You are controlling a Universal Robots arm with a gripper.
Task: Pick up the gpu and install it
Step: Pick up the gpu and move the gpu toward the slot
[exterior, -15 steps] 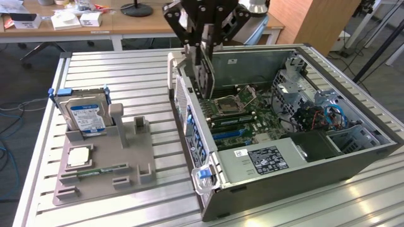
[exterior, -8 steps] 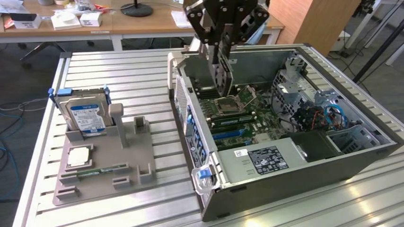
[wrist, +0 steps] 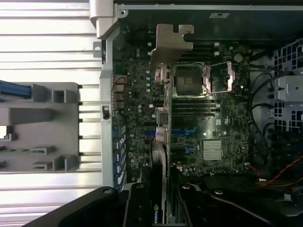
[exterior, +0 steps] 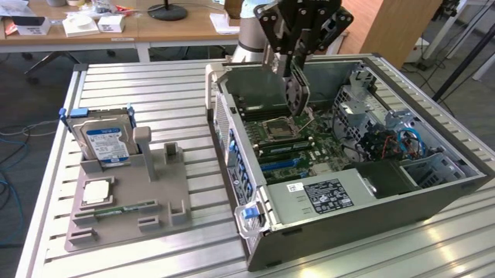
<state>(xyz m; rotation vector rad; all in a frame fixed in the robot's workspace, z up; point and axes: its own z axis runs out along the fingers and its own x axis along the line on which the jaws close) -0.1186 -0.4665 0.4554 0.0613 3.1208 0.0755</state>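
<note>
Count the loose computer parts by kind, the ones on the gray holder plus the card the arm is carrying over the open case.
hard drive: 1
processor chip: 1
memory stick: 1
gpu: 1
Total: 4

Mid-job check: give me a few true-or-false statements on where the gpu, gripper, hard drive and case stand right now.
1. The gripper holds the gpu. True.
2. The gpu is seated in a slot. False: it hangs upright above the motherboard.
3. The hard drive stands in the grey holder. True.
4. The computer case is closed. False: its side is open, with the board in view.
</note>
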